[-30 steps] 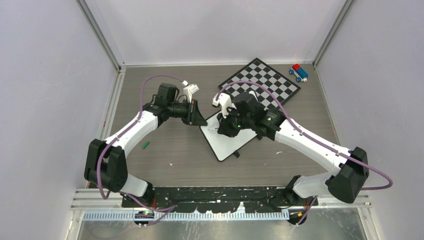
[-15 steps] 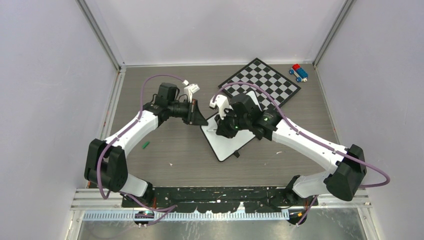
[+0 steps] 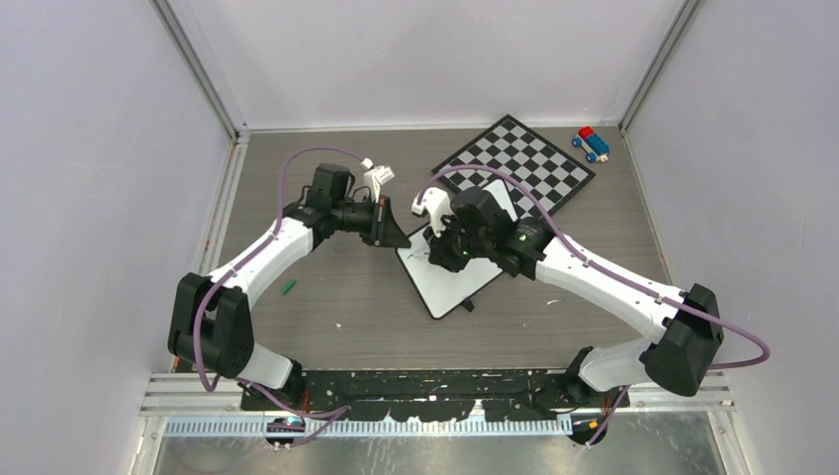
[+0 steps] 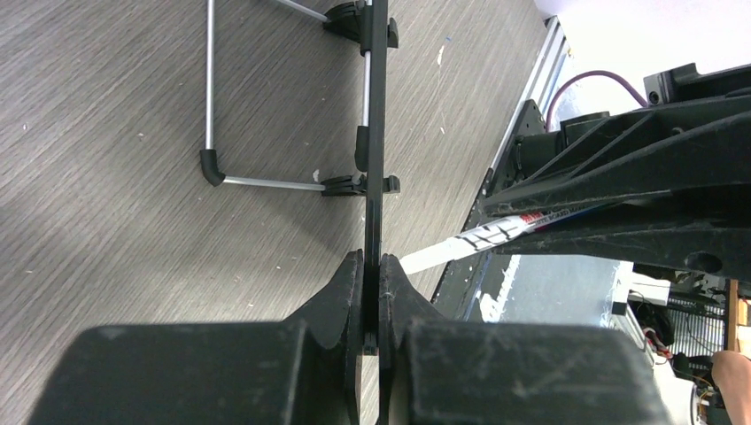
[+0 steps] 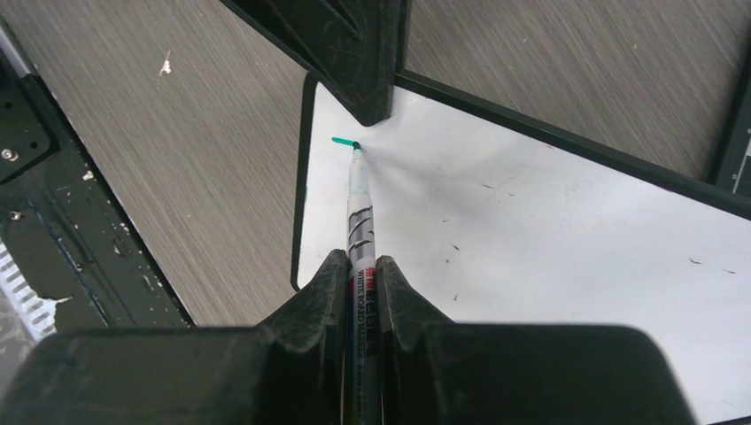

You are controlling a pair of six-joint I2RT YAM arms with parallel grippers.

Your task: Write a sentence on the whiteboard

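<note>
Right wrist view: our right gripper (image 5: 361,266) is pinched on the marker (image 5: 360,212), its tip touching the whiteboard (image 5: 549,221) at one corner, where a first green stroke (image 5: 342,140) sits. Our left gripper (image 4: 372,266) clamps the board's edge beside that corner. We judge the writing has barely begun; next we need steady strokes across the board.

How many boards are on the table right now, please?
2. The whiteboard is in the middle of the table; the chessboard lies beyond it, toward the far right corner. No others seem hidden.

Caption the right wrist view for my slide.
Right gripper presses a green marker to the whiteboard, one short stroke drawn.
</note>
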